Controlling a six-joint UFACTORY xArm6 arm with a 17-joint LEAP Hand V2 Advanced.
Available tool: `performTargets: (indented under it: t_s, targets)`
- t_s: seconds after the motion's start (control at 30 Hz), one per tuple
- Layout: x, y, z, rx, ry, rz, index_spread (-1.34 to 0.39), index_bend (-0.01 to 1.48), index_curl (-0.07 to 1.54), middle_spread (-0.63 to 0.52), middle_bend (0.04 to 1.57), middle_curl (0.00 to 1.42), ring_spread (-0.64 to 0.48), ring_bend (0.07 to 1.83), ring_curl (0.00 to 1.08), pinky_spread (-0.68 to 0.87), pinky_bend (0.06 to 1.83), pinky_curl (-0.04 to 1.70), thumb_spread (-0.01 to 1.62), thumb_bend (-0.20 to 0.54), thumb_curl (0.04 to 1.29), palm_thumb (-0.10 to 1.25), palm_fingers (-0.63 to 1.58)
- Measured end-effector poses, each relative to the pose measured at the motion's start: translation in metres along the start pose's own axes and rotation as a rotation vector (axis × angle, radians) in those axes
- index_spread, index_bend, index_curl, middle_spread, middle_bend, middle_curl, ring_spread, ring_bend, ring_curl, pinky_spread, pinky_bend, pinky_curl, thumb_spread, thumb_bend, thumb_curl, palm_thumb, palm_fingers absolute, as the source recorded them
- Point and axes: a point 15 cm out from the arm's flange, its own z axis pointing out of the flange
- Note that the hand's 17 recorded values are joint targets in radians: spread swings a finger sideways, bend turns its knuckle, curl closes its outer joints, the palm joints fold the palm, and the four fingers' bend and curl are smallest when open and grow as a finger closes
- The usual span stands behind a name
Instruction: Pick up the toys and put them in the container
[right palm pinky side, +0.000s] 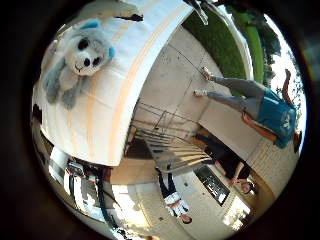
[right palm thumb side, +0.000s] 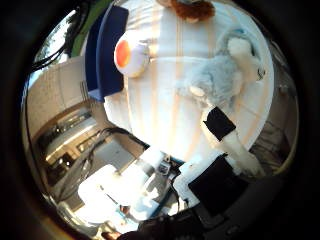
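A grey plush toy with blue ears lies on the white table with orange stripes. In the right thumb side palm view the same plush lies near my hand, whose white and black fingers reach out straight, a short way from it and not touching it. A round orange and white toy lies beside the blue container. A brown toy lies at the table's far edge. My hand holds nothing.
The table's rounded edge drops to a paved floor. A metal frame with slats stands below the table's edge. Grass lies beyond the paving.
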Motion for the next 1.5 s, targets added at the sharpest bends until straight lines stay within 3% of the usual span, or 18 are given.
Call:
performTargets:
  t_s: [0.3, 0.43, 0.5, 0.53, 0.57, 0.7, 0.83, 0.97, 1.07, 1.27, 1.5]
  targets:
    - [-0.005, 0.002, 0.040, -0.110, 0.089, -0.013, -0.27, 0.25, 0.30, -0.02, 0.19, 0.32, 0.22, 0.30, 0.30, 0.37, 0.41, 0.13, 1.10, -0.027, 0.38, 0.78, 0.14]
    - [-0.005, 0.009, 0.048, -0.141, 0.110, -0.012, -0.23, 0.33, 0.34, -0.03, 0.25, 0.35, 0.22, 0.32, 0.30, 0.38, 0.30, 0.11, 1.10, -0.029, 0.38, 0.78, 0.36]
    - [-0.007, 0.013, 0.052, -0.148, 0.106, -0.013, -0.24, 0.31, 0.33, -0.04, 0.30, 0.36, 0.22, 0.39, 0.31, 0.37, 0.28, 0.10, 1.09, -0.030, 0.38, 0.77, 0.51]
    - [-0.008, 0.014, 0.054, -0.147, 0.106, -0.013, -0.26, 0.27, 0.33, -0.07, 0.36, 0.39, 0.18, 0.52, 0.34, 0.37, 0.29, 0.08, 1.10, -0.026, 0.38, 0.78, 0.71]
    - [-0.007, 0.015, 0.054, -0.142, 0.108, -0.012, -0.28, 0.19, 0.32, -0.08, 0.44, 0.43, 0.16, 0.65, 0.40, 0.36, 0.34, 0.10, 1.10, -0.025, 0.38, 0.78, 0.85]
    - [-0.009, 0.016, 0.056, -0.101, 0.119, -0.020, -0.36, 0.07, 0.26, -0.13, 0.64, 0.54, 0.11, 0.95, 0.53, 0.34, 0.45, 0.11, 1.09, -0.020, 0.38, 0.81, 0.93]
    - [-0.013, 0.028, 0.042, -0.034, 0.133, 0.005, -0.50, 0.16, 0.20, -0.19, 0.82, 0.69, 0.02, 1.16, 0.66, 0.35, 0.79, 0.18, 1.09, -0.014, 0.40, 0.85, 1.03]
    - [-0.037, 0.034, 0.014, 0.085, 0.116, 0.031, -0.61, 0.28, 0.20, -0.23, 0.91, 0.79, -0.03, 1.19, 0.72, 0.32, 1.17, 0.31, 1.11, 0.000, 0.44, 0.92, 1.15]
    - [-0.057, 0.040, -0.013, 0.163, 0.112, 0.034, -0.69, 0.40, 0.23, -0.24, 0.99, 0.85, -0.06, 1.20, 0.76, 0.28, 1.33, 0.38, 1.14, -0.002, 0.46, 0.95, 1.14]
    - [-0.110, 0.079, -0.047, 0.130, 0.066, 0.001, -0.78, 0.55, 0.28, -0.25, 1.06, 0.93, -0.09, 1.24, 0.80, 0.22, 1.47, 0.47, 1.16, -0.011, 0.50, 0.98, 1.05]
    - [-0.174, 0.092, -0.175, 0.304, 0.001, -0.058, -0.86, 0.68, 0.36, -0.25, 1.13, 1.00, -0.12, 1.30, 0.85, 0.18, 1.55, 0.55, 1.18, -0.017, 0.53, 0.98, 0.97]
